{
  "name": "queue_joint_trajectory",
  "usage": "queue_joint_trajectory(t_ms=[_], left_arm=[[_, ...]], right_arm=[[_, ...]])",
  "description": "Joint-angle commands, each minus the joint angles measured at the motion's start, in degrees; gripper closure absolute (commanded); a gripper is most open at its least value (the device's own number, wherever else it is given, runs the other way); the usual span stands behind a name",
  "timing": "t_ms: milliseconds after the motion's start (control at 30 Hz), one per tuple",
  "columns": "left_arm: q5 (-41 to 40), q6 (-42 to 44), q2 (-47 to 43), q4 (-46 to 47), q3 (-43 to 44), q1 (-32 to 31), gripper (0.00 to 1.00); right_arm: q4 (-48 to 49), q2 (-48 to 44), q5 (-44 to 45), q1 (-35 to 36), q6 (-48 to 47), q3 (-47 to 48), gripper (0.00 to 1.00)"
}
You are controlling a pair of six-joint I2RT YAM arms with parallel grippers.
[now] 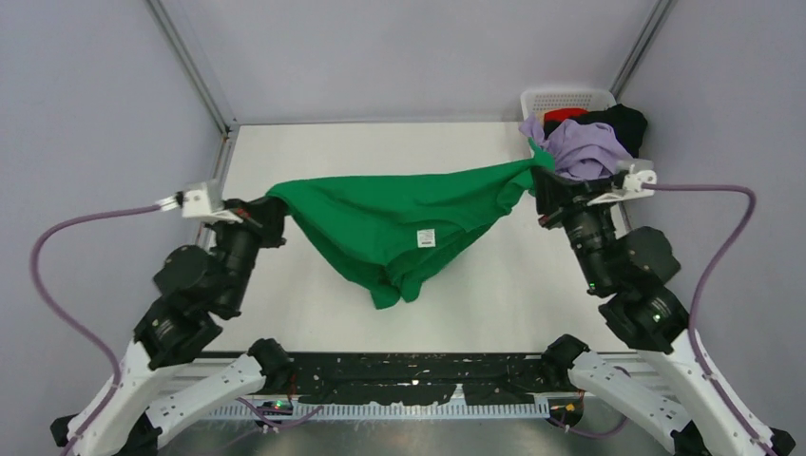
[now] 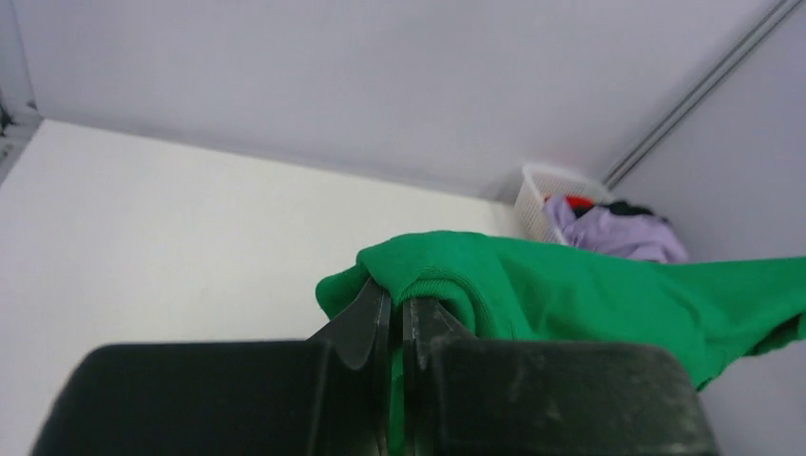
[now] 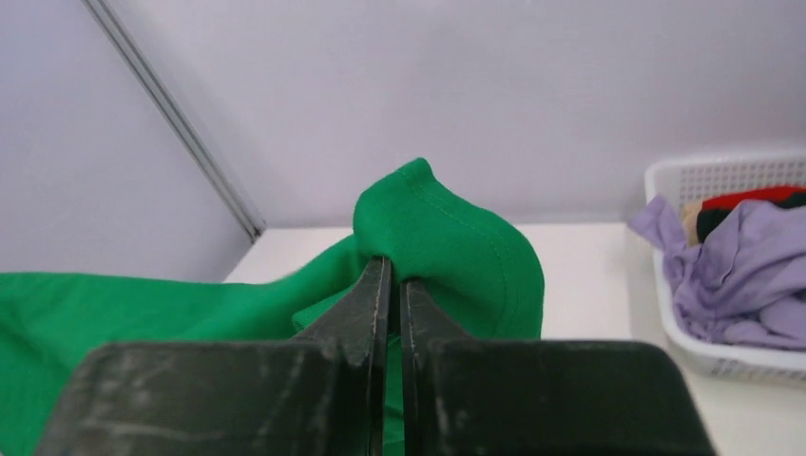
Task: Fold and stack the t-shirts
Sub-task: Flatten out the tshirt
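Grey-walled booth, white table (image 1: 380, 142). Green t-shirt (image 1: 399, 223) strung in air between arms, middle sagging toward tabletop, bunched, not flat. Left gripper (image 2: 392, 302) clamped tight on one edge. Right gripper (image 3: 392, 275) pinched closed on other edge, right by basket (image 1: 561, 97) holding lavender shirt (image 1: 585, 147).

Risks imo:
- thin pinch each side, cloth could slip if pulled taut
- sagging folds may land crumpled
- right arm might snag lavender shirt

White tag (image 1: 426, 237) on green shirt, print too small to read.

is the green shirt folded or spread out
Spread, not folded: the green shirt hangs stretched between the left tool and right tool, its middle sagging.
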Motion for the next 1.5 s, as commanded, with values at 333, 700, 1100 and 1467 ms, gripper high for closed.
queue_joint_trajectory(t_ms=[333, 700, 1100, 1467], left_arm=[[-4.5, 16.2, -0.6, 11.8, 8.2, 0.4, 1.00], [28.3, 4.0, 30.3, -0.8, 35.0, 31.7, 1.00], [35.3, 3.5, 39.0, -10.7, 47.9, 40.2, 1.00], [36.2, -8.5, 25.4, -11.4, -2.2, 40.4, 1.00]], right_arm=[[-5.5, 2.5, 2.5, -0.2, -7.1, 16.8, 0.95], [-1.5, 28.8, 1.6, -12.0, -12.2, 30.7, 0.95], [-9.6, 37.3, -9.4, -18.7, -12.5, 42.9, 0.95], [-31.6, 32.4, -11.1, -19.2, -6.2, 15.9, 0.95]])
